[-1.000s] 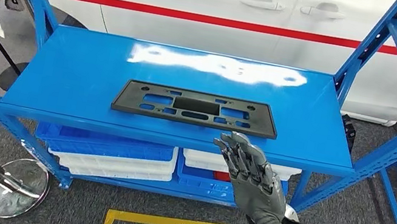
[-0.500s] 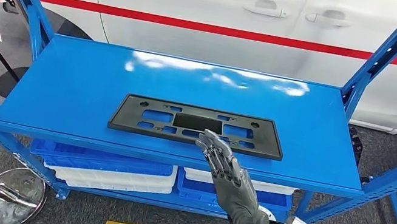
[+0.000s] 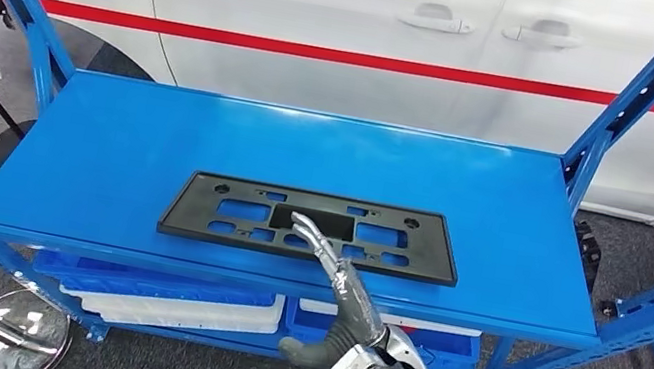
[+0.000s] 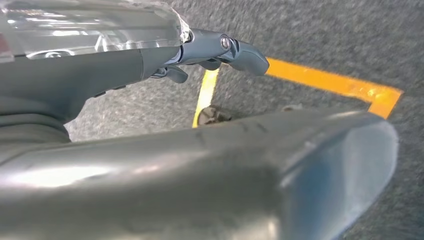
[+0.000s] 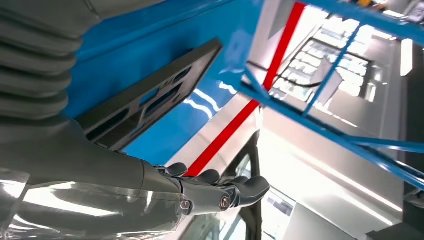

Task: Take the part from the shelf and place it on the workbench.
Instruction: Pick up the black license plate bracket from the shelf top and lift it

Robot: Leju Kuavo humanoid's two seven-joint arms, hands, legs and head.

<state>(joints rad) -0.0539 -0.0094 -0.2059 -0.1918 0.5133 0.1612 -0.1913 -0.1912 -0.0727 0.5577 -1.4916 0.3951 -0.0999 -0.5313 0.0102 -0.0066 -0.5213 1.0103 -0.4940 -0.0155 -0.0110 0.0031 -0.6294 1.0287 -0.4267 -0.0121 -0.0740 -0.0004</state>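
Barely begun: part [image 3: 311,227] flat on shelf [image 3: 520,219], ungrasped; right robot hand [image 3: 330,261] extended over near edge, fingers straight, empty. Lift, carry remain.

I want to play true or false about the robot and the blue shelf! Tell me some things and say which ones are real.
1. A black plastic part lies flat on the top of the blue shelf. True.
2. The right hand reaches over the front edge of the part. True.
3. The part is already lifted off the shelf. False: it lies on the shelf top.
4. A green truck stands behind the shelf. False: it is a white car behind a red barrier belt.
5. Bins sit on the lower level of the shelf. True.
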